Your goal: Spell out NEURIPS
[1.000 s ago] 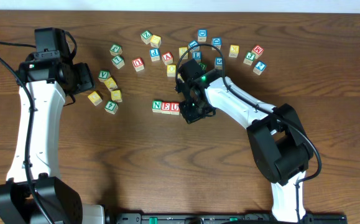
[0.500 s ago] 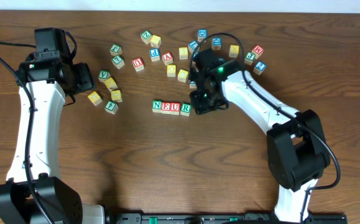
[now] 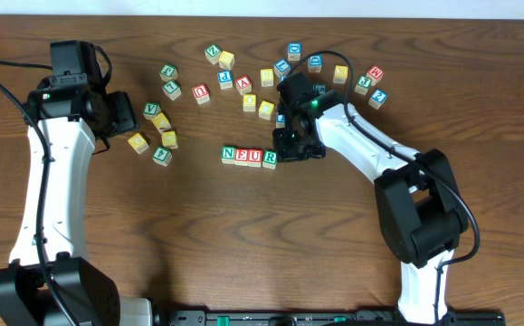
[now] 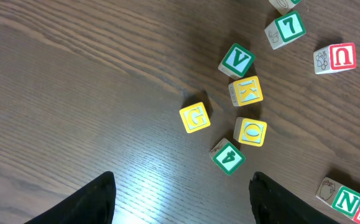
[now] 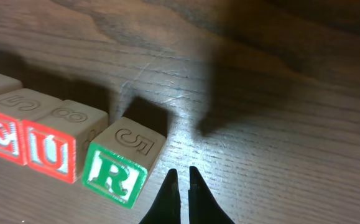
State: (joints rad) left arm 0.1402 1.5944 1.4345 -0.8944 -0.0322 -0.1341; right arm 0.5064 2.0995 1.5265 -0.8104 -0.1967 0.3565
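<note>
1. Word row: the N cube [image 3: 228, 155], E cube [image 3: 242, 156], U cube [image 3: 255, 157] and R cube [image 3: 270, 158] stand side by side and touching, in a straight line near the middle of the table [image 3: 198, 235]. From overhead they read N-E-U-R.
2. End of row, right wrist view: the R cube shows a green letter on its front face and a 5 on its upper face. It abuts the red U cube.
3. Right gripper [image 5: 180, 180]: its fingers are pressed together with nothing between them, the tips just beside the R cube's free side.
4. Loose cubes [image 3: 243, 84]: these lie scattered beyond the row along the far side of the table — most letters are too small to read.
5. Left cluster, left wrist view: a green V cube [image 4: 236, 60], yellow K cube [image 4: 246, 91], yellow G cube [image 4: 194, 117], yellow O cube [image 4: 250, 132] and green 4 cube [image 4: 227, 155].
6. Left gripper [image 4: 181, 190]: its fingers are spread wide and hold nothing — it hangs over bare wood near that cluster.
</note>
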